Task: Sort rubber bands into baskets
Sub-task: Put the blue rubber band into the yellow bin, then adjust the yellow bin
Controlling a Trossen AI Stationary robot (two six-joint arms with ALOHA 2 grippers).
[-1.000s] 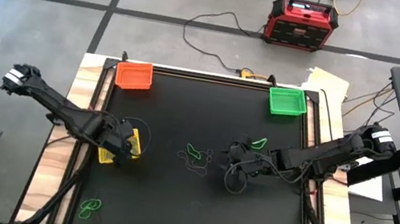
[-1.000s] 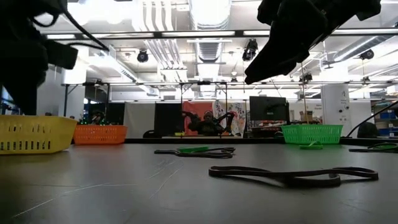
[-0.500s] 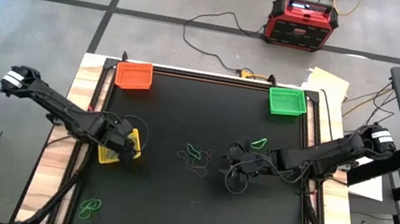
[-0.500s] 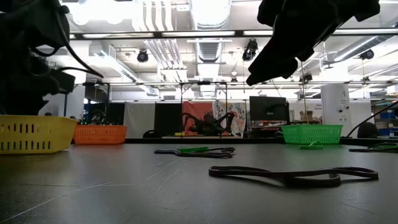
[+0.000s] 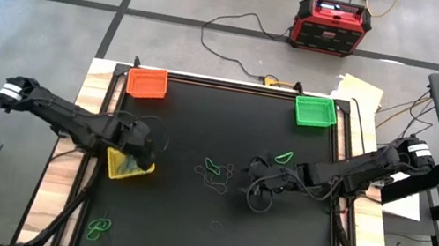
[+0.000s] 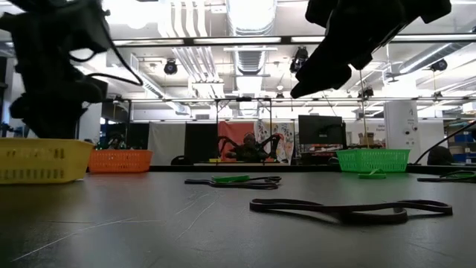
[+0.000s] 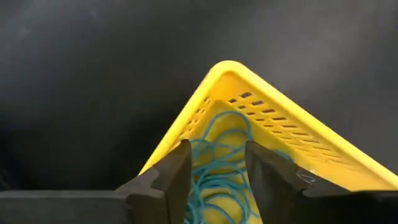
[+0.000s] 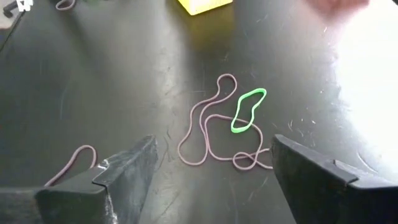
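My left gripper [image 7: 217, 167] hangs open over the yellow basket [image 5: 118, 167], pointing down, and touches nothing. Blue rubber bands [image 7: 214, 144] lie in that basket beneath the fingers. My right gripper [image 8: 214, 180] stands wide open above mid-table, holding nothing. A little ahead of it, a long brownish rubber band [image 8: 208, 134] and a green one [image 8: 247, 111] lie flat on the mat. The orange basket [image 5: 147, 82] stands at the far left of the mat and the green basket [image 5: 314, 111] at the far right.
More bands lie loose: a green one near the right arm [image 5: 284, 157], green ones at the near left [image 5: 100, 227], a dark one close to the low camera [image 6: 349, 210]. A red-and-black box [image 5: 331, 26] with cables stands on the floor beyond the table.
My left gripper has moved a little toward the table's right edge and sunk slightly, staying over the yellow basket. My right arm has kept still.
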